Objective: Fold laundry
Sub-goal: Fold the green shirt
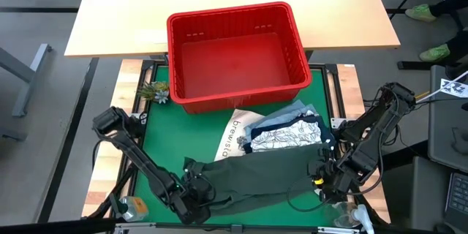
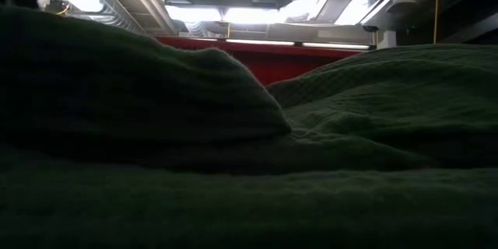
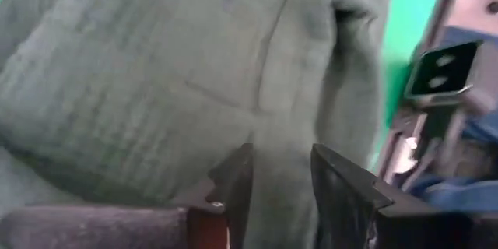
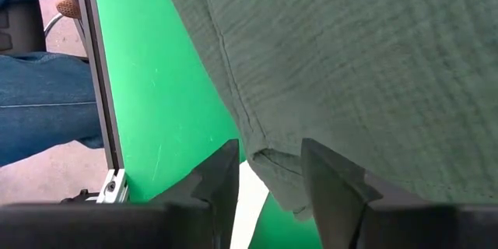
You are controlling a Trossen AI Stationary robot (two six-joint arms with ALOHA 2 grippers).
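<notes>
A dark olive green garment [image 1: 256,175] lies spread across the near part of the green mat [image 1: 157,142]. It also fills the low view [image 2: 249,148]. My left gripper [image 1: 196,190] is at the garment's left end and is part open at a fold of it [image 3: 280,194]. My right gripper [image 1: 322,179] is at the right end, part open above a hemmed corner [image 4: 268,179]. Behind the garment sits a pile with a leaf-print piece [image 1: 281,139], light denim [image 1: 296,113] and navy cloth [image 1: 316,123]. My left gripper has a raised fold of the olive garment [image 3: 284,148] between its two fingers, at the garment's left end. The fingers slant downward into the cloth. Beyond them the garment bulges up in slack folds. My right gripper is part open above the garment's hemmed corner [image 4: 268,159], at the right near end. The fingers point steeply down. The cloth below them lies on the mat and runs away toward the rest of the garment.
A red slotted basket [image 1: 234,51] stands at the far side of the mat, against a wooden table [image 1: 219,0]. A white printed tote [image 1: 234,135] lies under the pile. A small plant [image 1: 153,91] sits at the far left. A person's jeans leg [image 4: 39,101] shows beyond the mat's edge.
</notes>
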